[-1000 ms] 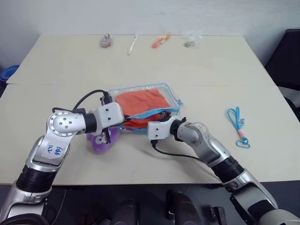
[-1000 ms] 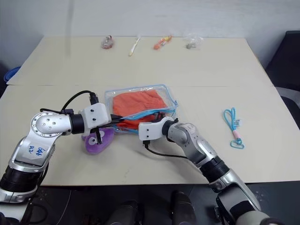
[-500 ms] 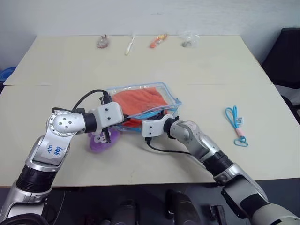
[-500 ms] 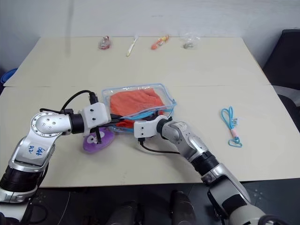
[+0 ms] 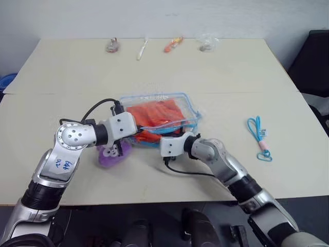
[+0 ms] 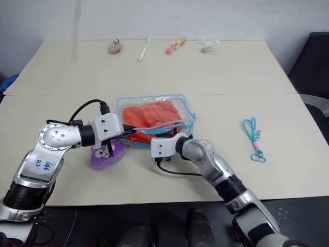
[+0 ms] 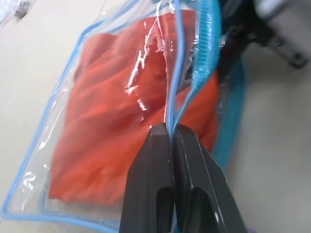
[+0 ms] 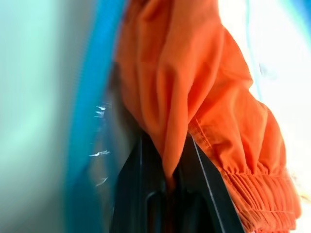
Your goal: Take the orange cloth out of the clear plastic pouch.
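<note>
The clear plastic pouch (image 5: 177, 101) with light blue trim lies mid-table, its open mouth toward me. The orange cloth (image 5: 154, 113) sits inside, bunched, with a fold poking out of the mouth. My left gripper (image 5: 140, 133) is shut on the pouch's upper blue-trimmed lip (image 7: 206, 58), holding it raised; the left wrist view shows its fingers (image 7: 150, 160) pinching the trim over the cloth (image 7: 107, 121). From the right, my right gripper (image 5: 156, 136) reaches the mouth. In the right wrist view it (image 8: 167, 145) is shut on a fold of the cloth (image 8: 194, 73) beside the blue trim (image 8: 90, 97).
A purple plush (image 5: 111, 154) lies under my left wrist. A blue lanyard (image 5: 260, 138) lies at the right. Small trinkets (image 5: 174, 43) and a crumpled wrapper (image 5: 208, 43) line the far edge. A black chair (image 5: 316, 56) stands beyond the table's right side.
My right gripper has shut on the cloth's fold and drawn slightly back toward me. The cloth inside has bunched up. The left gripper keeps its hold in place.
</note>
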You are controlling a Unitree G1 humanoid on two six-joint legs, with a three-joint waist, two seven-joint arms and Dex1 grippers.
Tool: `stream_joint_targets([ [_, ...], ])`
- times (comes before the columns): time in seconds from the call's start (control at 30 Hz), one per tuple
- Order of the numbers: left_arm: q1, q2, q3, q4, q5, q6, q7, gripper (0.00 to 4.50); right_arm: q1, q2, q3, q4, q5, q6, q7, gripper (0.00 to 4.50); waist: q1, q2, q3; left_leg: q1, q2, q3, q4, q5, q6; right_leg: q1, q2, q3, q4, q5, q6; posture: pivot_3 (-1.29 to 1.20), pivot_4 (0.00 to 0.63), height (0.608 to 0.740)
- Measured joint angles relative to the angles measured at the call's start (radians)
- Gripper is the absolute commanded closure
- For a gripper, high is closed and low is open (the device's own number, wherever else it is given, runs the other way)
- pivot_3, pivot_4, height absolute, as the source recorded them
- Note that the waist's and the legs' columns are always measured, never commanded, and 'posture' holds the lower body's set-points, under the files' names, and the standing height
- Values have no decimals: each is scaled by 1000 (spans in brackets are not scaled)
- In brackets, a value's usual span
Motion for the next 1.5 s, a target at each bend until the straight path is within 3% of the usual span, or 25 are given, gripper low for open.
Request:
stream_joint_targets([
  [0.17, -13, -16, -23, 37, 37, -33, 24, 4500, 84, -58, -35, -209, 118, 33, 116, 4470, 3, 0, 0, 0, 0, 0, 0, 0, 0, 0, 0, 0, 0, 0, 0, 0, 150, 740],
  [0.63, -51, -61, -56, 91, 55, -76, 32, 4500, 206, -257, -206, -560, 483, 216, 334, 4470, 29, 0, 0, 0, -2, 1, 2, 0, 1, 0, 0, 0, 0, 0, 0, 0, 150, 740],
  [1.13, -130, -101, -66, 185, 135, -67, 87, 4500, 138, -177, -154, -486, 539, 179, 351, 4470, 28, 0, 0, 0, -2, 0, 1, 0, 1, 0, 0, -1, 0, 0, 0, 0, 150, 740],
  [1.4, -168, -138, -73, 245, 148, -84, 102, 4500, 140, -153, -155, -487, 669, 302, 368, 4470, 28, 0, 0, 0, -2, 0, 2, 0, 1, 0, 0, -1, 1, 0, 0, 0, 150, 740],
  [1.5, -194, -169, -67, 261, 124, -106, 102, 4500, 120, -86, -137, -401, 699, 392, 351, 4470, 26, -1, 0, 0, -2, 0, 2, 0, 1, 0, 0, -1, 1, 0, 0, 0, 150, 740],
])
